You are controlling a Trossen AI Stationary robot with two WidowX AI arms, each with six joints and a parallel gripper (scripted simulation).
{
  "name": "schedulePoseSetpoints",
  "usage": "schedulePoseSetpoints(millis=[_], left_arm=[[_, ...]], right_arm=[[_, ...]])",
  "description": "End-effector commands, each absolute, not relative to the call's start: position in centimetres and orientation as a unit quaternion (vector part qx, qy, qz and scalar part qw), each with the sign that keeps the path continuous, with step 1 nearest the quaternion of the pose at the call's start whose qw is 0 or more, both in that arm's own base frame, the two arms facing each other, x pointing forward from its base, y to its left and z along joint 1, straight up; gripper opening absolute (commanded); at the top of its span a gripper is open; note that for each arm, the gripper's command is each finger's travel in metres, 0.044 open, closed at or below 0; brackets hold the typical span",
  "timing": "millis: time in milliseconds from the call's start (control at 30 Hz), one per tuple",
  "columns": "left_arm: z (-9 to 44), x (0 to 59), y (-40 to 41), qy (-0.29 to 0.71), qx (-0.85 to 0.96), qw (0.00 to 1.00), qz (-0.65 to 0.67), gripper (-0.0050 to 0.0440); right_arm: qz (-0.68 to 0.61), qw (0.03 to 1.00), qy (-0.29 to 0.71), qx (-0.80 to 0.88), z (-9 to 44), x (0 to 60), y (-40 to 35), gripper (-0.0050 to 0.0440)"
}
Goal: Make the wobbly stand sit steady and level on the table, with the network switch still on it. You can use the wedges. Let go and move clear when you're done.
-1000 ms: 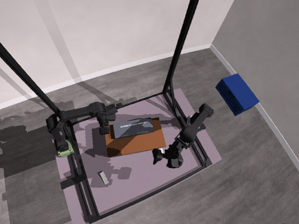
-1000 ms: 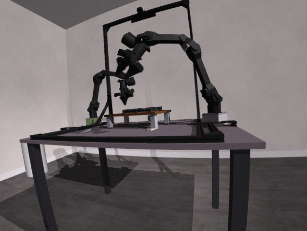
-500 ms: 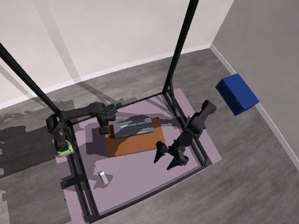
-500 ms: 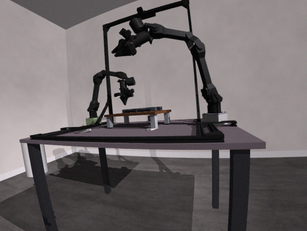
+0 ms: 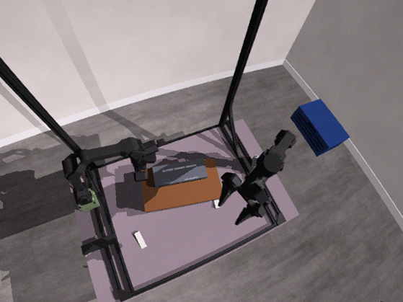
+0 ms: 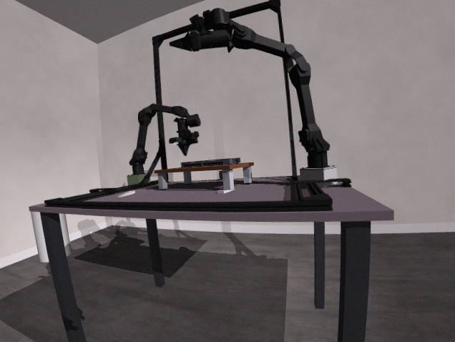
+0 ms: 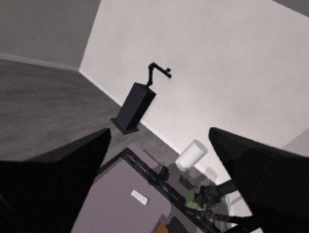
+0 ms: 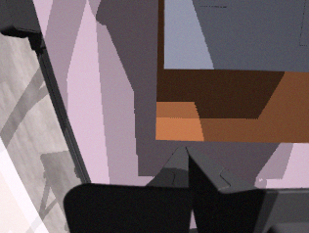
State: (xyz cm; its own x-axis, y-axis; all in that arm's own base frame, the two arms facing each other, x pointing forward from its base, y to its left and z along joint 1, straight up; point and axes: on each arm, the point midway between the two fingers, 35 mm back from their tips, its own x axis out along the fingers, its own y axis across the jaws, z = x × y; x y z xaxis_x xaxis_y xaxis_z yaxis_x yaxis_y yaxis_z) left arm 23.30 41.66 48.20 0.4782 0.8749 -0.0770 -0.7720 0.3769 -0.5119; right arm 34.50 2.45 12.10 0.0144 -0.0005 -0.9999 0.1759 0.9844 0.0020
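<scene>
The wobbly stand, an orange-brown board (image 5: 182, 198) (image 6: 198, 169) (image 8: 176, 129) on pale legs, carries the dark network switch (image 5: 179, 174) (image 6: 211, 162) (image 8: 244, 34). One white wedge (image 5: 217, 204) (image 6: 224, 191) lies at the foot of the stand's near leg in the exterior view, seemingly under it. Another white wedge (image 5: 139, 239) (image 6: 126, 193) (image 7: 140, 197) lies loose on the table. Whether the board is exactly level I cannot tell. My left gripper (image 5: 229, 214) (image 7: 160, 132) is open and empty, high above the table. My right gripper (image 5: 140, 176) (image 6: 184, 153) (image 8: 184, 153) is shut and empty, above the stand's end.
A black frame (image 5: 205, 259) (image 6: 184, 206) runs along the edges of the mauve table (image 5: 182, 236), with tall black posts (image 5: 246, 53) rising from it. The right arm's base stands on a green block (image 5: 90, 202) (image 6: 136, 179). A blue box (image 5: 324, 126) stands beyond the table.
</scene>
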Motion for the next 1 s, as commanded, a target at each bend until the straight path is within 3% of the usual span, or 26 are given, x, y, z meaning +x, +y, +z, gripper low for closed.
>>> schedulePoseSetpoints(millis=[0, 267, 500, 833, 967], left_arm=[[51.1, 22.8, 40.7, -0.137, -0.213, 0.834, 0.491, 0.0440], [60.3, 20.5, 36.6, -0.249, -0.089, 0.848, 0.460, 0.0440], [60.3, 20.3, 36.2, -0.252, -0.092, 0.847, 0.459, 0.0440], [69.9, 16.0, 28.6, -0.381, 0.060, 0.821, 0.422, 0.0440], [69.9, 16.0, 28.6, -0.381, 0.060, 0.821, 0.422, 0.0440]], right_arm=[[-0.062, 0.709, 0.699, 0.063, 12.1, 34.5, 2.5, 0.0000], [-0.062, 0.709, 0.699, 0.063, 12.1, 34.5, 2.5, 0.0000], [-0.062, 0.709, 0.699, 0.063, 12.1, 34.5, 2.5, 0.0000], [-0.062, 0.709, 0.699, 0.063, 12.1, 34.5, 2.5, 0.0000], [-0.062, 0.709, 0.699, 0.063, 12.1, 34.5, 2.5, 0.0000]])
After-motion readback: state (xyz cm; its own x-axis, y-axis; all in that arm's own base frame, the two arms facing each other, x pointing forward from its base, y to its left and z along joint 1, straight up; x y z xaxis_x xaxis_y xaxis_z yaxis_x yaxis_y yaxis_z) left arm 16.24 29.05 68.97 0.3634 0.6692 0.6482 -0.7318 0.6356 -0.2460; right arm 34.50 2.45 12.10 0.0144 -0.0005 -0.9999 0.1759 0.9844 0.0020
